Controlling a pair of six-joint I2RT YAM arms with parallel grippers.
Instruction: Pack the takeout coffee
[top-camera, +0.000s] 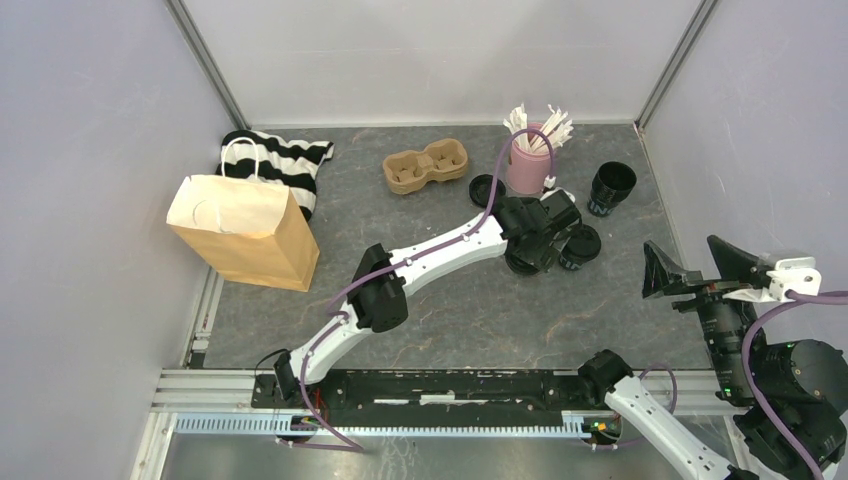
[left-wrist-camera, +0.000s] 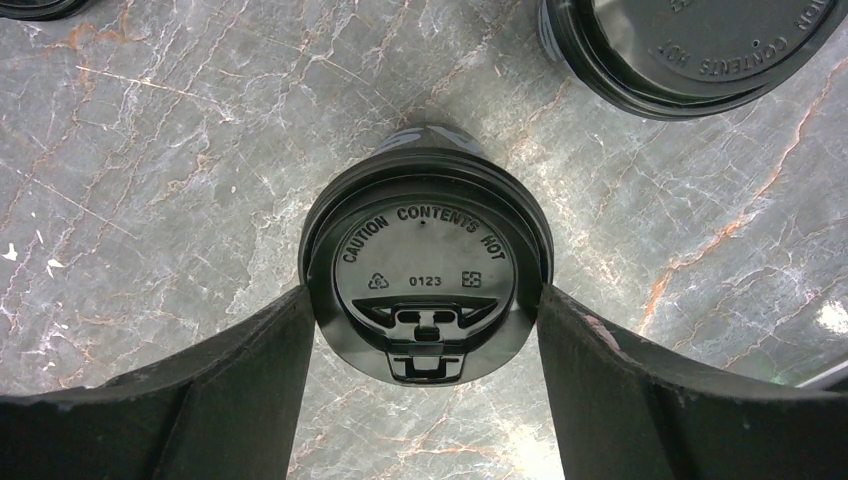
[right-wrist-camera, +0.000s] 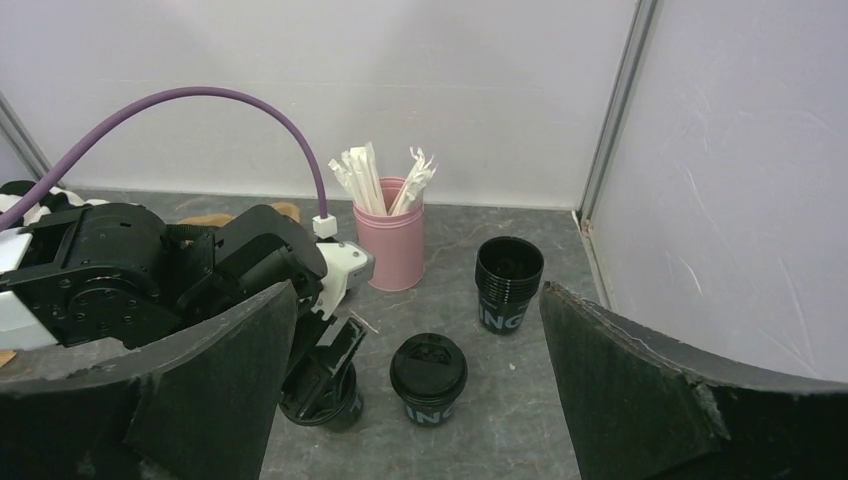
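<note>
One takeout coffee cup (left-wrist-camera: 428, 250), black with a lid reading "CAUTION CONTENTS HOT", stands on the table between my left gripper's fingers. The left gripper (left-wrist-camera: 428, 300) is opening at its sides just under the lid rim; it also shows in the top view (top-camera: 528, 255) and the right wrist view (right-wrist-camera: 320, 385). The second lidded cup (top-camera: 580, 245) stands just to the right, also seen in the left wrist view (left-wrist-camera: 690, 50) and the right wrist view (right-wrist-camera: 428, 375). My right gripper (top-camera: 700, 272) is open and empty, held above the table's right side, its jaws wide apart (right-wrist-camera: 418, 290).
The brown two-hole carrier (top-camera: 425, 165) lies at the back centre. A pink cup of white sticks (top-camera: 530, 160), a loose lid (top-camera: 485, 190) and a stack of open black cups (top-camera: 612, 188) stand at the back right. A paper bag (top-camera: 245, 230) and striped cloth (top-camera: 285, 160) are left.
</note>
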